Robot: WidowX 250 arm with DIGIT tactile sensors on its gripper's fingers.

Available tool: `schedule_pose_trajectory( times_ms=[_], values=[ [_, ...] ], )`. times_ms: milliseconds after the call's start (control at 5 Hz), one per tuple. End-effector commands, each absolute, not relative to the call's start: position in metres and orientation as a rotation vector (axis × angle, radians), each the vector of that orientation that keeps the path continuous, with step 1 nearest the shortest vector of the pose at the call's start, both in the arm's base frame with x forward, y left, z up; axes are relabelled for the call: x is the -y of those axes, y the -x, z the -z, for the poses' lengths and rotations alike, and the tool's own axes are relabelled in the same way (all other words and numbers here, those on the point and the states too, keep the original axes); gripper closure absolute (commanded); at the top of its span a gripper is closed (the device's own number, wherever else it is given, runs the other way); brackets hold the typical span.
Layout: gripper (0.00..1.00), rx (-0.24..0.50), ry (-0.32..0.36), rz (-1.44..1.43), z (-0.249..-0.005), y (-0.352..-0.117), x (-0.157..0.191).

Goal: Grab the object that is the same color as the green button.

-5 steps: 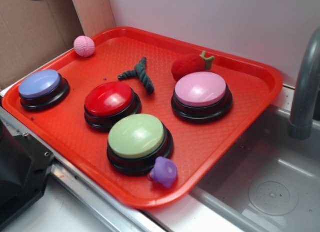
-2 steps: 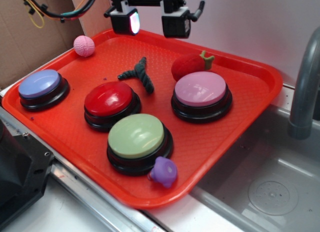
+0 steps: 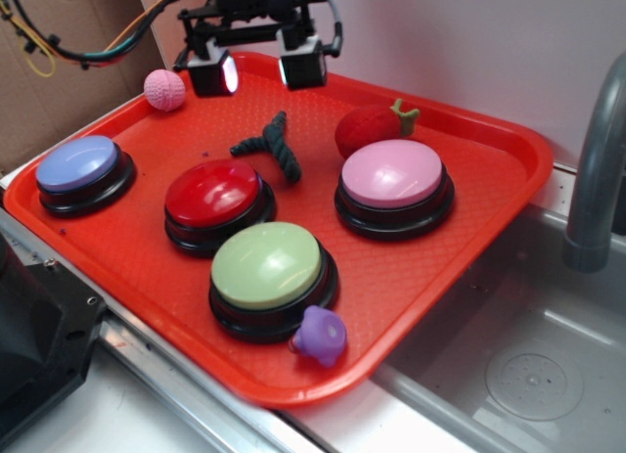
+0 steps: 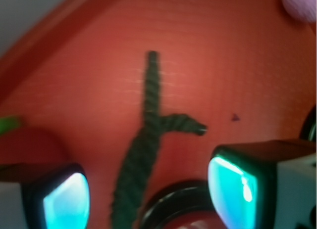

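A small dark green twisted rope toy (image 3: pixel 271 145) lies on the red tray (image 3: pixel 469 228), behind the red button (image 3: pixel 215 194). The green button (image 3: pixel 268 267), pale green dome on a black base, sits near the tray's front edge. My gripper (image 3: pixel 257 69) hangs open above the tray's back part, behind and above the rope toy, holding nothing. In the wrist view the rope toy (image 4: pixel 148 130) lies between my wide-apart fingertips, and my gripper (image 4: pixel 148 199) is well above it.
A pink button (image 3: pixel 393 174), a blue-lilac button (image 3: pixel 78 164), a red plush strawberry (image 3: pixel 372 127), a pink ball (image 3: pixel 164 89) and a small purple toy (image 3: pixel 321 336) also sit on the tray. A sink (image 3: pixel 528 375) with a grey tap (image 3: pixel 597 169) lies to the right.
My gripper has come into view from above and moved down and to the left over the back of the tray. The objects on the tray have not moved.
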State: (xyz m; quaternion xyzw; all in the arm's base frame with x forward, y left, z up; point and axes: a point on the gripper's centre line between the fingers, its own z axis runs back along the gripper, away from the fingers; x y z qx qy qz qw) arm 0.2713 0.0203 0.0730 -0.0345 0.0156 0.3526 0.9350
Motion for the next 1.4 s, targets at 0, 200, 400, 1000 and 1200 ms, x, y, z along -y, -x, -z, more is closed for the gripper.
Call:
schedule_pose_trajectory(
  times_ms=[0,200,400,1000,1200],
  values=[
    [0.00,-0.050,0.171,-0.712,-0.040,-0.274,-0.005],
    [0.00,-0.095,0.169,-0.692,-0.025,-0.275,0.010],
    [1.00,-0.068,0.178,-0.679,-0.023,-0.268,0.010],
    [1.00,0.039,0.219,-0.543,-0.104,-0.253,-0.010],
    [1.00,0.014,0.179,-0.481,-0.129,-0.247,-0.015]
  ],
)
